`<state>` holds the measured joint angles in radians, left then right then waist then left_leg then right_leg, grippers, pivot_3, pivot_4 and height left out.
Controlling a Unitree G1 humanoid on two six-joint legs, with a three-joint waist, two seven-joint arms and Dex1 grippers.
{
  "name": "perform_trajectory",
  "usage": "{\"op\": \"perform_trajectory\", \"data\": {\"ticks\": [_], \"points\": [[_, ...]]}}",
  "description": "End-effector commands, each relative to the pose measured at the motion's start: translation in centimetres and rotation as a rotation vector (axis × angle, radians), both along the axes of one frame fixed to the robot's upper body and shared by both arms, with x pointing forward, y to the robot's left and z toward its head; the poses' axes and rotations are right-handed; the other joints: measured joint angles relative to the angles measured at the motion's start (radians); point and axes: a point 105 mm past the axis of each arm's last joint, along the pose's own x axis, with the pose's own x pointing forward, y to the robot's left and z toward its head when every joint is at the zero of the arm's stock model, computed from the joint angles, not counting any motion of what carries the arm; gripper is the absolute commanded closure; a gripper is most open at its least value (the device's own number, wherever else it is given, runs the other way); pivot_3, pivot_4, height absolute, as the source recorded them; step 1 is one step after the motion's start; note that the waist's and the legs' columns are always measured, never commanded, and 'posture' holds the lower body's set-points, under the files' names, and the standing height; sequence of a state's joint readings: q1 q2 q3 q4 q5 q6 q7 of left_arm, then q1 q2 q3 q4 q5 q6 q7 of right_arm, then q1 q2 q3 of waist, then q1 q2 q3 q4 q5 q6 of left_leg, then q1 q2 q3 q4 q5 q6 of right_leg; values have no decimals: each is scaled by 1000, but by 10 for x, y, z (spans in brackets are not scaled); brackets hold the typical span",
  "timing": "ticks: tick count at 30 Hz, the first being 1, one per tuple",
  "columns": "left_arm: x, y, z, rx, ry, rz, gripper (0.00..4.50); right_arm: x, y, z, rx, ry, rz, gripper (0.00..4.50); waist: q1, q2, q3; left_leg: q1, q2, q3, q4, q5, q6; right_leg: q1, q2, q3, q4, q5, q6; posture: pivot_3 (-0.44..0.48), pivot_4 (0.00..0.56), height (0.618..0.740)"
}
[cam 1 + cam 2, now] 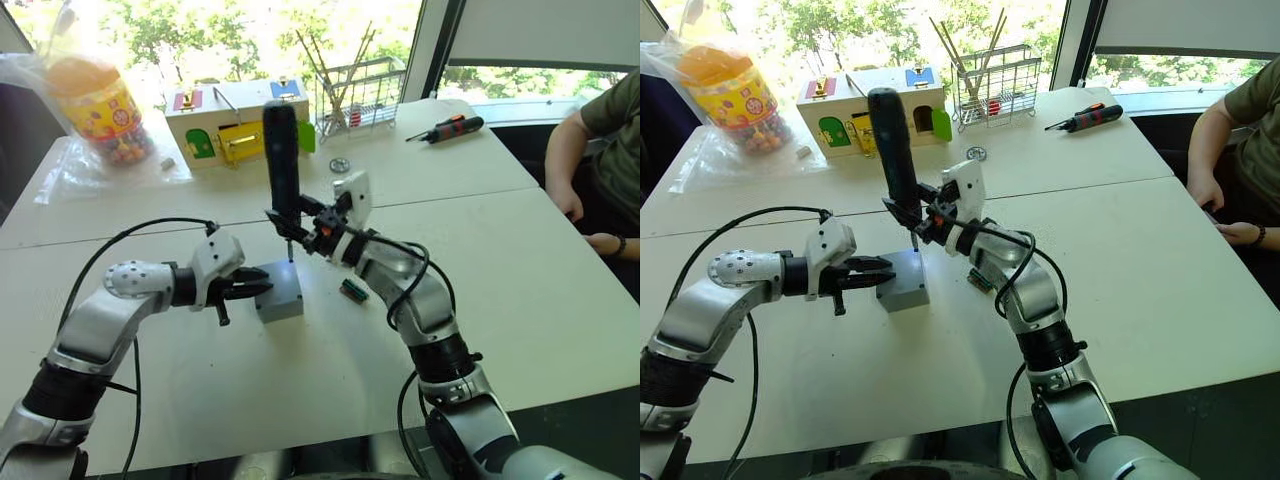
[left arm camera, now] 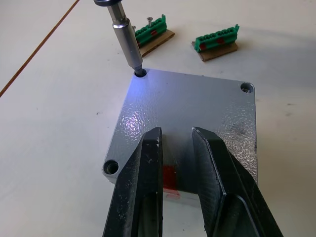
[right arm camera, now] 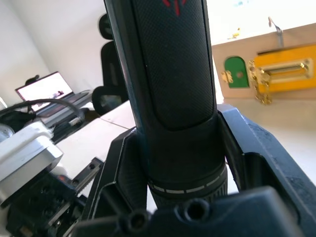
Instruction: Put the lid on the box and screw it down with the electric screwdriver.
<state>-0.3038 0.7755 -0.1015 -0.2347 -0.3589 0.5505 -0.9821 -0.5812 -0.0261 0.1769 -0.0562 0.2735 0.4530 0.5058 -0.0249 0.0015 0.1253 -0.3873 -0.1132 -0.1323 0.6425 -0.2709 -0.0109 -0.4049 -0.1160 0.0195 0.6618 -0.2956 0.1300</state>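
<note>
Right gripper [image 1: 300, 225] clamping upright electric screwdriver [image 1: 281, 160], bit in lid [image 2: 190, 116] corner hole; left gripper [image 1: 258, 290] narrowly parted, touching box [image 1: 285, 303].

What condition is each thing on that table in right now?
lid: seated on the box.
box: closed, left gripper braces it, fingers slightly apart.
electric screwdriver: upright in right gripper, bit in a corner hole.
hand screwdriver: lying unused.
toy house: right green door open.
</note>
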Motion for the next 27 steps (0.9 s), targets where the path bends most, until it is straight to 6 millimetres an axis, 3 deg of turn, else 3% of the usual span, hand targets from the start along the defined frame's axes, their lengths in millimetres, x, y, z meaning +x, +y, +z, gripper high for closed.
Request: {"op": "perform_trajectory", "data": {"ticks": [1, 3, 5, 9, 14, 16, 20, 24, 27], "points": [[1, 1, -16, 20, 48, 6, 3577, -14, -9, 84, 148, -158, 12, 2690, 7, 3, 4, -1, 0, 0, 0, 0, 0, -1, 0, 0, 0, 0, 0, 0, 150, 740], [5, -3, -8, -33, 33, 16, 3577, -13, -24, 112, 188, -200, -36, 2690, 11, 3, 5, -6, 0, 0, 1, 1, -2, -4, 0, 0, 0, 0, 0, 0, 150, 740], [10, -9, 4, -101, 20, 25, 3577, -9, -37, 124, 208, -184, -76, 2690, 13, 3, 6, -6, 0, -1, 1, 1, -2, -4, 0, -1, 0, 0, 0, 0, 150, 740], [17, -25, 35, -234, 8, 31, 3577, 9, -62, 118, 108, -24, -208, 2690, 11, 0, 7, -6, 0, -1, 3, 1, -1, -3, 0, -1, 0, 0, 0, 0, 150, 740], [24, -46, 64, -248, -154, 28, 3577, 19, -123, 110, -85, 108, -337, 2690, 13, 0, 10, -14, -1, -1, 5, 1, -1, -6, -1, -1, 0, 0, 0, 0, 150, 740], [15, -56, 66, -273, -126, -39, 3577, 23, -153, 97, -165, 231, -412, 2690, 9, 0, 11, -20, -1, 0, 6, 1, -2, -12, -2, -1, 0, 0, 0, 0, 150, 740], [8, -68, 60, -216, -170, -97, 3577, 15, -188, 67, -304, 437, -431, 2690, 3, 0, 14, -23, 1, 3, 5, 1, -2, -17, -3, 0, 0, 0, 0, 0, 150, 740], [-12, -82, 43, -113, -176, -255, 3577, -17, -201, 23, -445, 657, -292, 2690, 7, -1, 16, -23, 3, 6, 5, 1, -1, -17, -2, 0, 0, 0, 0, 0, 150, 740], [-23, -78, 27, -50, -147, -345, 3577, -22, -212, -1, -482, 771, -315, 2690, 4, 1, 17, -22, 4, 10, 5, 1, -1, -17, -2, 2, 0, 0, 0, 0, 150, 740]]}}
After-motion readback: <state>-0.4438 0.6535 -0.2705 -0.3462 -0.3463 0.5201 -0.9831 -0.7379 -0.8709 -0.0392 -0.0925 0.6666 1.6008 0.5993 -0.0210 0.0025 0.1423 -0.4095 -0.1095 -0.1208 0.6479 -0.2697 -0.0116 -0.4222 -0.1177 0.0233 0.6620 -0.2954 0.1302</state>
